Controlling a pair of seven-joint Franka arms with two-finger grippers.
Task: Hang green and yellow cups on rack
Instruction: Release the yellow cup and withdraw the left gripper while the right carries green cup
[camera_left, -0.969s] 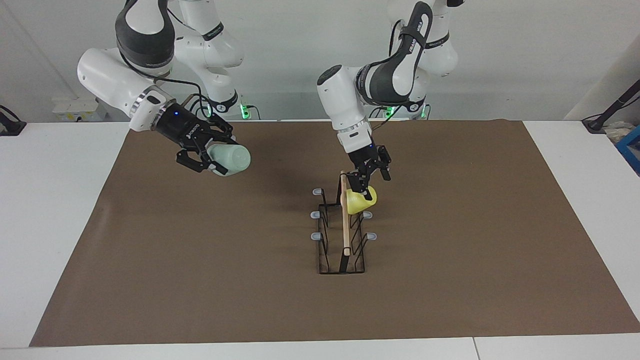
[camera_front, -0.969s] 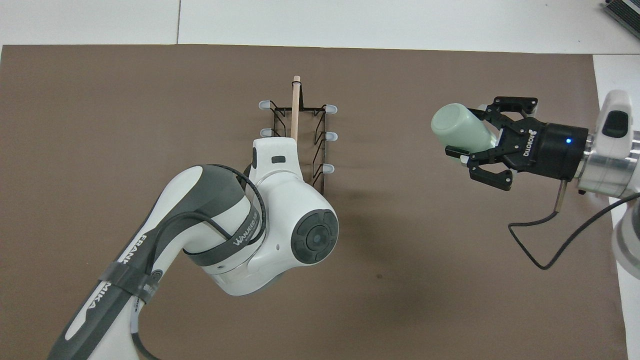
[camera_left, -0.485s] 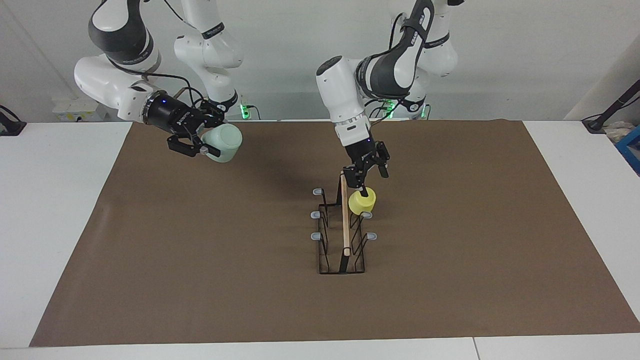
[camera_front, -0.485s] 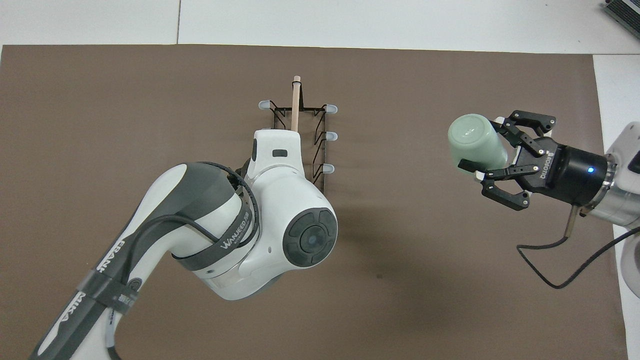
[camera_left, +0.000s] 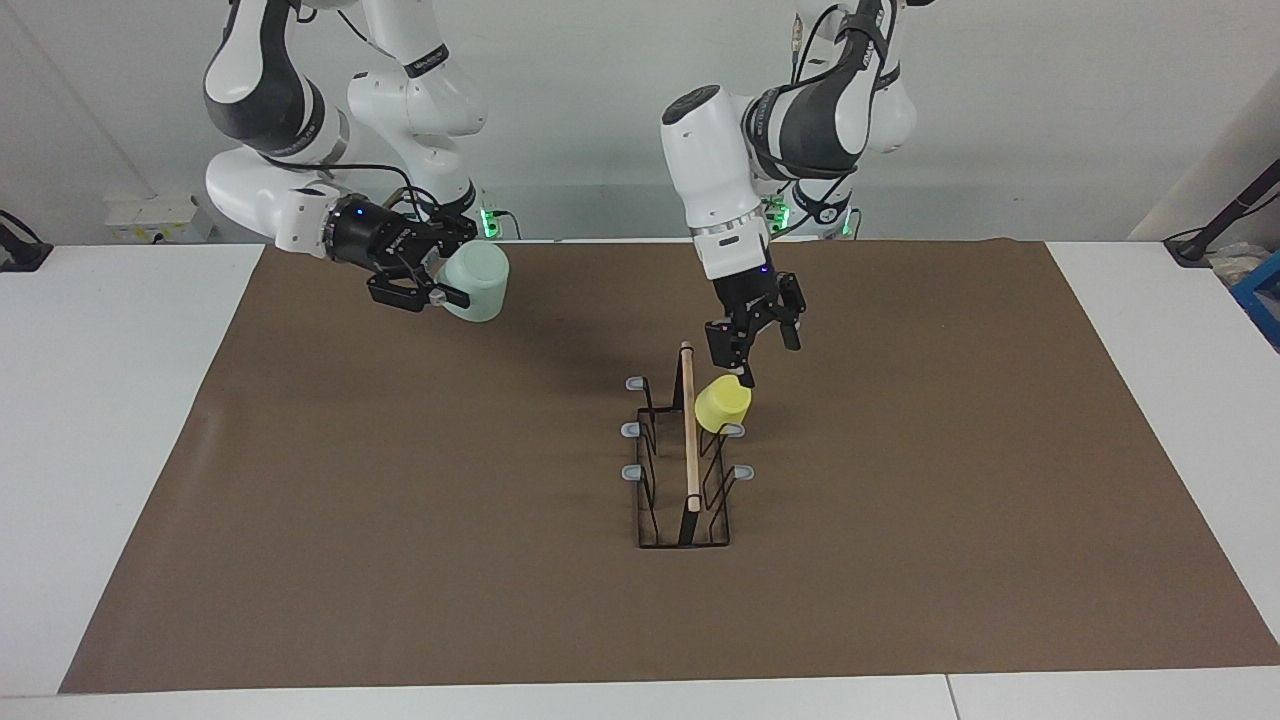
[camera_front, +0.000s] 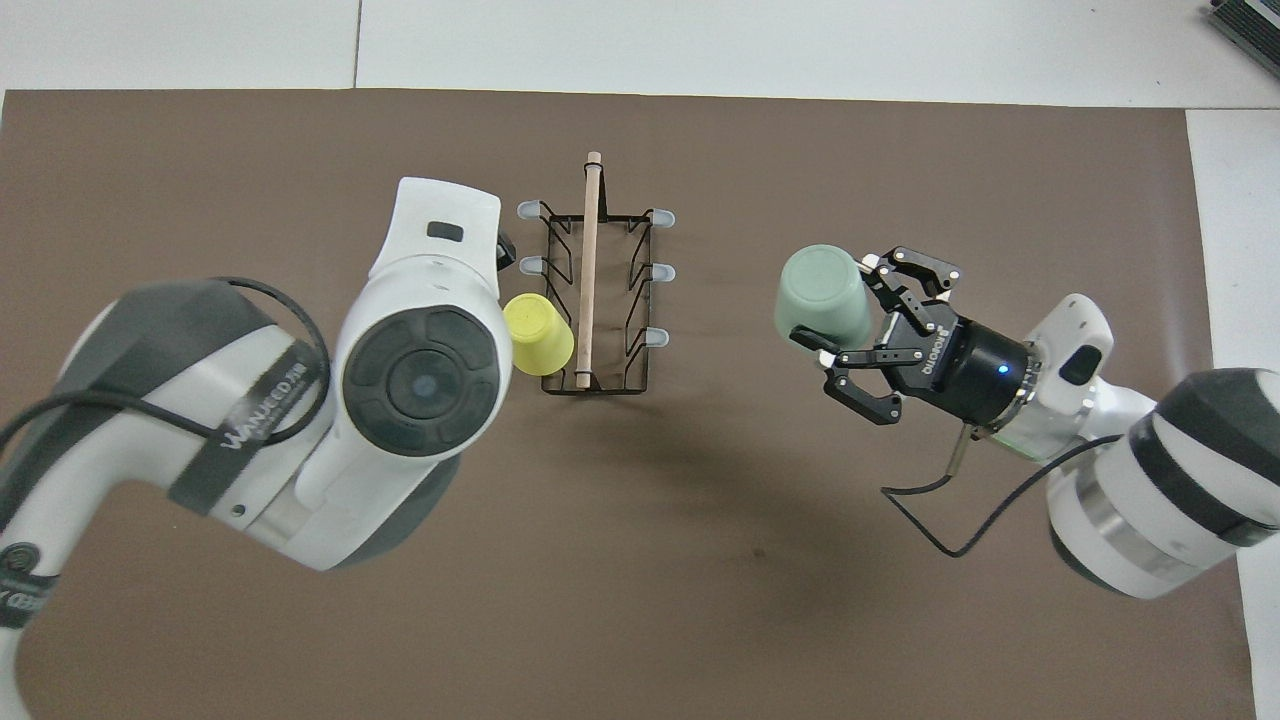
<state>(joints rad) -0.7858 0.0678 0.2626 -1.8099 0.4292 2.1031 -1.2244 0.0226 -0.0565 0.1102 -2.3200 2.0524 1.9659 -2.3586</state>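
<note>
The black wire rack with its wooden rod stands mid-mat, and it also shows in the overhead view. The yellow cup hangs mouth-down on the peg nearest the robots on the left arm's side; it also shows in the overhead view. My left gripper is open, just above the yellow cup and apart from it; in the overhead view the arm hides it. My right gripper is shut on the green cup, in the air over the mat toward the right arm's end. The overhead view shows the right gripper and the green cup bottom-up.
A brown mat covers the white table. The rack's other pegs are bare. A black cable trails from the right wrist. A blue object sits at the table's edge by the left arm's end.
My left gripper let go of the yellow cup and rose off it; the cup settled on its peg. My right gripper carried the green cup closer to the rack.
</note>
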